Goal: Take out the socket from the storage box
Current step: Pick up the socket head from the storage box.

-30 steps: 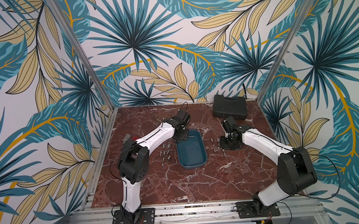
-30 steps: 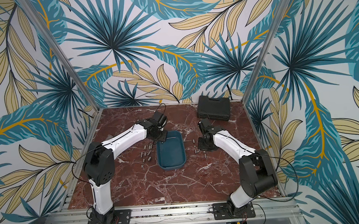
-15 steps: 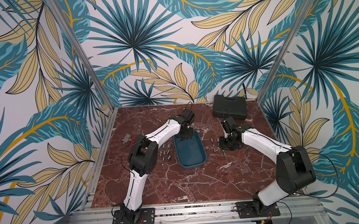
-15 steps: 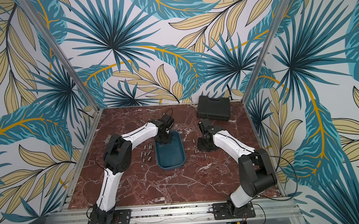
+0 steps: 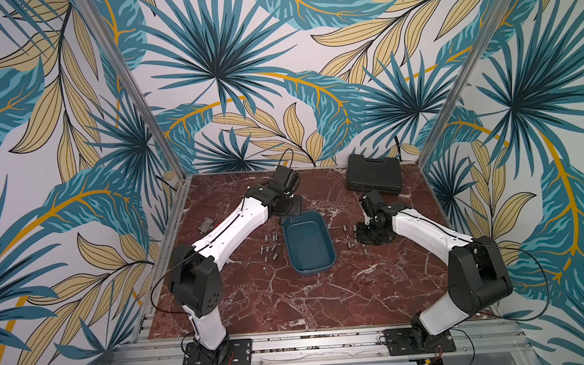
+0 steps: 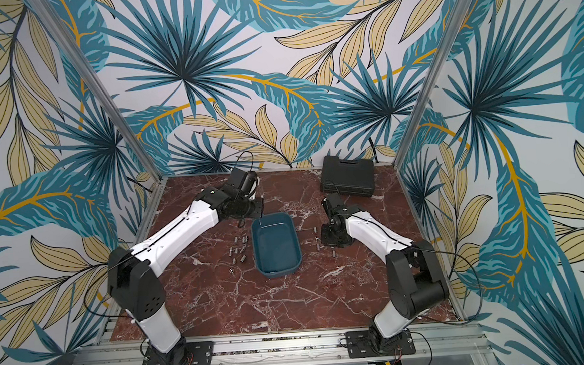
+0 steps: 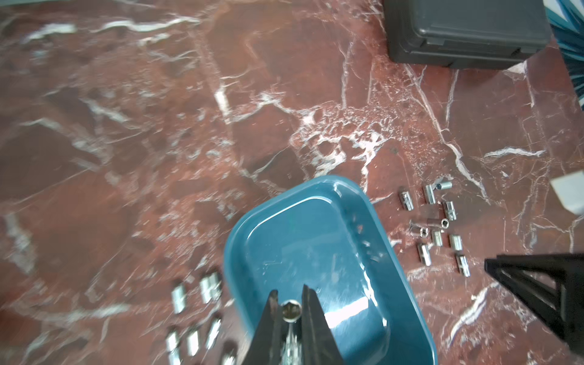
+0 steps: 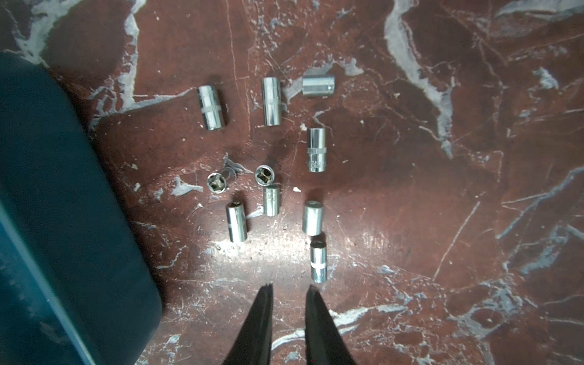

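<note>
The storage box (image 5: 308,241) (image 6: 275,243) is a shallow teal bin in the middle of the marble table, and its floor shows bare. My left gripper (image 5: 283,220) (image 6: 243,223) hangs over the box's far left corner. In the left wrist view this gripper (image 7: 289,289) is shut on a chrome socket (image 7: 290,311), held end-on above the box (image 7: 316,240). My right gripper (image 5: 360,235) (image 6: 324,238) points down at the table to the right of the box. Its fingers (image 8: 289,287) stand slightly apart with nothing between them, just short of a lying socket (image 8: 318,260).
Several loose sockets lie on the table left of the box (image 5: 269,249) and right of it (image 5: 347,237) (image 8: 268,177). A black tool case (image 5: 373,175) (image 6: 347,178) stands at the back right. A small grey metal piece (image 5: 205,225) lies by the table's left edge.
My left arm reached over the far end of the box, then drew back toward its far left corner while the jaws closed on a socket. The right arm has not moved.
</note>
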Tool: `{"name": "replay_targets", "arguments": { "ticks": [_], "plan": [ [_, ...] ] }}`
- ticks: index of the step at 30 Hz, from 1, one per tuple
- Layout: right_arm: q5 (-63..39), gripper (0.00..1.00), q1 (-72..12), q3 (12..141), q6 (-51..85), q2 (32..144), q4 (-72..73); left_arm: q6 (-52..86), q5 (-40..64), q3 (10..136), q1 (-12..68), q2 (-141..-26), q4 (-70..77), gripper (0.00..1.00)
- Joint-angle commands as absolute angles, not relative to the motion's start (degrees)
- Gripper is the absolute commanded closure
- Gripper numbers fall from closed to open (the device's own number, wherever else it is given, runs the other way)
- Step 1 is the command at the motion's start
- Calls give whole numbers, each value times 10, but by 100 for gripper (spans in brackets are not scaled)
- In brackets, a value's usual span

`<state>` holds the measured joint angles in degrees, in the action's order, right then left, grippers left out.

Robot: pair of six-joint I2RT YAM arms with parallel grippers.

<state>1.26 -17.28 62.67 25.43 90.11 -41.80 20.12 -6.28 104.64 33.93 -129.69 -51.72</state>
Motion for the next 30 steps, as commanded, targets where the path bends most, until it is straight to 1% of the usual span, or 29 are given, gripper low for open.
{"name": "replay_targets", "arguments": {
  "ticks": [1,7,11,15,19,24,30],
  "plan": [
    [9,79,-172,618,250,908,-413,199,-47,1061,343,-1309,-519,76],
    [11,79,-172,622,248,913,-415,200,-9,1042,348,-1286,-488,89],
    [13,79,-172,626,245,914,-419,201,-7,1040,347,-1235,-478,91],
    [16,79,-171,634,241,919,-425,205,-9,1021,338,-1150,-463,91],
    [11,79,-171,638,240,923,-424,214,-23,956,323,-1068,-461,90],
    [3,79,-170,643,240,932,-421,243,-29,816,308,-980,-465,90],
    [-4,79,-170,655,235,940,-424,280,-20,693,300,-929,-460,90]
  ]
}}
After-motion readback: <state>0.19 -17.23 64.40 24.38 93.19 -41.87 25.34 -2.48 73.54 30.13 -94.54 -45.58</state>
